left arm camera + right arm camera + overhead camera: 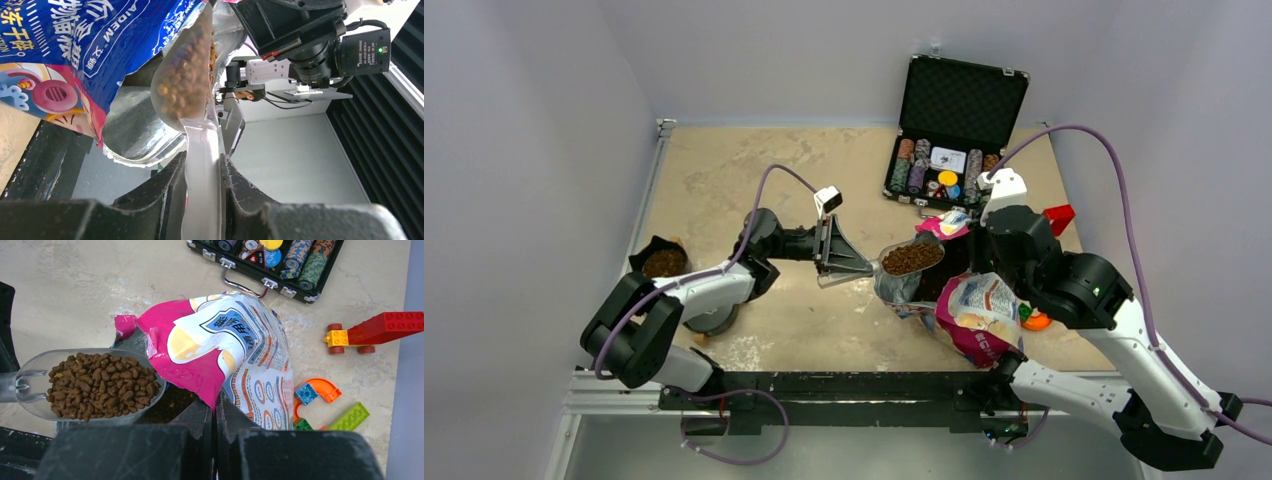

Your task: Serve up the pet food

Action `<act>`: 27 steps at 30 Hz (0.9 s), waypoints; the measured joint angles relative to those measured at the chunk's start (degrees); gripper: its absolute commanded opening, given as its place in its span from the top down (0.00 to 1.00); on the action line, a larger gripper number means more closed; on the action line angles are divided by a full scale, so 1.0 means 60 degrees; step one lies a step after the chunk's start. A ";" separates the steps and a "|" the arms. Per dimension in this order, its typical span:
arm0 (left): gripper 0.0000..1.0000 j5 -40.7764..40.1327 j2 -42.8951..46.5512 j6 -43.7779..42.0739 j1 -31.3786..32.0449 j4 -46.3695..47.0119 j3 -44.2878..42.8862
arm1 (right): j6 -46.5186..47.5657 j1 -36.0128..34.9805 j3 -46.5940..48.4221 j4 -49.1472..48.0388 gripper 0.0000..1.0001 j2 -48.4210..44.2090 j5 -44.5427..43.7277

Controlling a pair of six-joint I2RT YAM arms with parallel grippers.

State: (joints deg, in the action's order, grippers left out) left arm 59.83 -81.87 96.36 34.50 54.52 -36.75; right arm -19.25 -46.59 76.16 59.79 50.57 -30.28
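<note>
A clear plastic scoop (912, 258) heaped with pet food (95, 386) hovers level just over the open mouth of the pink, white and blue food bag (240, 355). My left gripper (202, 172) is shut on the scoop's handle (202, 150), reaching in from the left (839, 255). More pet food lies dark inside the bag (167, 410). My right gripper (215, 400) is shut on the bag's pink rim. A dark bowl (664, 262) holding some kibble sits at the table's left edge.
An open black case of poker chips (949, 150) stands at the back right. Toy bricks lie right of the bag: a red wheeled block (380, 327), an orange arch (320, 390) and a green brick (352, 416). A grey round object (714, 320) sits under my left arm.
</note>
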 measured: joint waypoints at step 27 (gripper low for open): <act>1.00 -0.0025 0.1435 0.1348 -0.0335 0.1770 0.1151 | -0.0007 0.0000 0.0102 0.0124 1.00 0.0069 -0.0051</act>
State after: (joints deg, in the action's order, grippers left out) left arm 59.68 -73.25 104.44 32.49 65.14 -29.85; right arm -19.29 -46.59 76.77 60.53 50.98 -30.59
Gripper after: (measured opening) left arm 0.303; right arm 0.007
